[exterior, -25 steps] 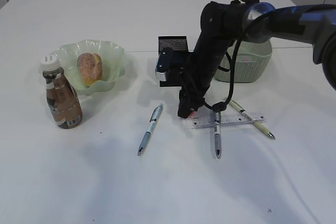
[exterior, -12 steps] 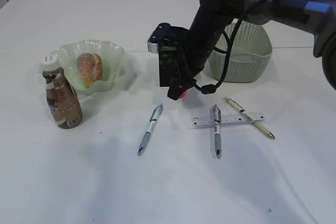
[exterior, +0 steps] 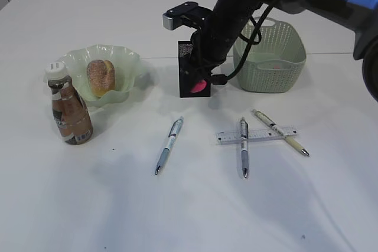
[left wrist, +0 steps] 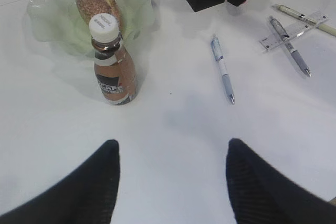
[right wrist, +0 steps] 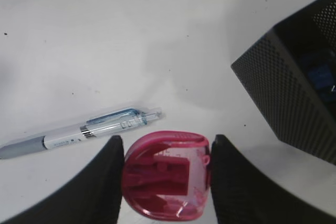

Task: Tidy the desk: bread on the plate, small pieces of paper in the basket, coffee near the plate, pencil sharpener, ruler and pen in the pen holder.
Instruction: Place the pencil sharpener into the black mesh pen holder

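Now gripping the pink pencil sharpener (right wrist: 167, 176) in the right gripper (right wrist: 166, 174), jaws partway closed on both its sides, clear of the desk (exterior: 118, 205). Hanging just in front of the black mesh pen holder (exterior: 188, 69), w/ the green basket (exterior: 277, 57) behind and to the jaws' right. Lying below the jaws: blue-grip pen (right wrist: 79, 132); farther off, clear ruler (exterior: 257, 134) w/ two more pens crossing it. Idling w/ the left gripper (left wrist: 170, 182), jaws wide apart, nothing between them. Standing ahead of those jaws: coffee bottle (left wrist: 111, 66), w/ bread (left wrist: 94, 2) in the wavy green plate (left wrist: 50, 11) beyond.
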`<state>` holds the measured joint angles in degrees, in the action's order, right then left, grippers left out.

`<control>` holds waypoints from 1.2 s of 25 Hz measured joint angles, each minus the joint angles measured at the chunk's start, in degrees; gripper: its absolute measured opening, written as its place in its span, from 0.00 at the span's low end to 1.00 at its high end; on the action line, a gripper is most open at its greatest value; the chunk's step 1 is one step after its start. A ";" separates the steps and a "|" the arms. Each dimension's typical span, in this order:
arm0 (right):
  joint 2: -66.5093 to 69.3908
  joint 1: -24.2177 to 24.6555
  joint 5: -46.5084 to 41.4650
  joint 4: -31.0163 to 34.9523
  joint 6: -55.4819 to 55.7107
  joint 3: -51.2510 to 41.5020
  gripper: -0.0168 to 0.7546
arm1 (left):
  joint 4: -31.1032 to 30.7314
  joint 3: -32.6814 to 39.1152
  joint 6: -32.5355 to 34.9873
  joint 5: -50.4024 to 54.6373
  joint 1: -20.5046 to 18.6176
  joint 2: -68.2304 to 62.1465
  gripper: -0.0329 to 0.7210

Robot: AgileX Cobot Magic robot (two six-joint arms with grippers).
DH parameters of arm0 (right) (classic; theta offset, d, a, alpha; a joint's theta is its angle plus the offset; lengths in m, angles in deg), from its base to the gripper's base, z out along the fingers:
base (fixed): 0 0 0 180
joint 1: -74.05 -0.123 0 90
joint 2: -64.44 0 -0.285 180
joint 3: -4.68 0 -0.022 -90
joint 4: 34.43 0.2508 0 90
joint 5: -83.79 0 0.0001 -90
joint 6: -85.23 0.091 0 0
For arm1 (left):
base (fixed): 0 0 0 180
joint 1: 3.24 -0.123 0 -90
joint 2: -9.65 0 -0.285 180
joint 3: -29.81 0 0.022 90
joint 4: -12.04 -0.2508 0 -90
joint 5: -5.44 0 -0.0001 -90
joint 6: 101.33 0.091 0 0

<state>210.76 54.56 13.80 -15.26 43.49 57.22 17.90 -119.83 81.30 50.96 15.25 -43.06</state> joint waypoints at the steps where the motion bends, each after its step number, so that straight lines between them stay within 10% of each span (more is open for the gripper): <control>1: 0.00 0.00 -0.03 0.00 2.23 0.23 0.50 | 0.00 0.00 0.00 0.00 0.00 0.00 0.64; 30: 0.00 0.00 -1.41 0.50 9.88 12.39 0.50 | 0.00 0.00 0.00 -0.56 0.00 0.00 0.64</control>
<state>210.76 54.56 12.39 -14.76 53.37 69.61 17.90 -119.83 81.30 50.40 15.25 -43.06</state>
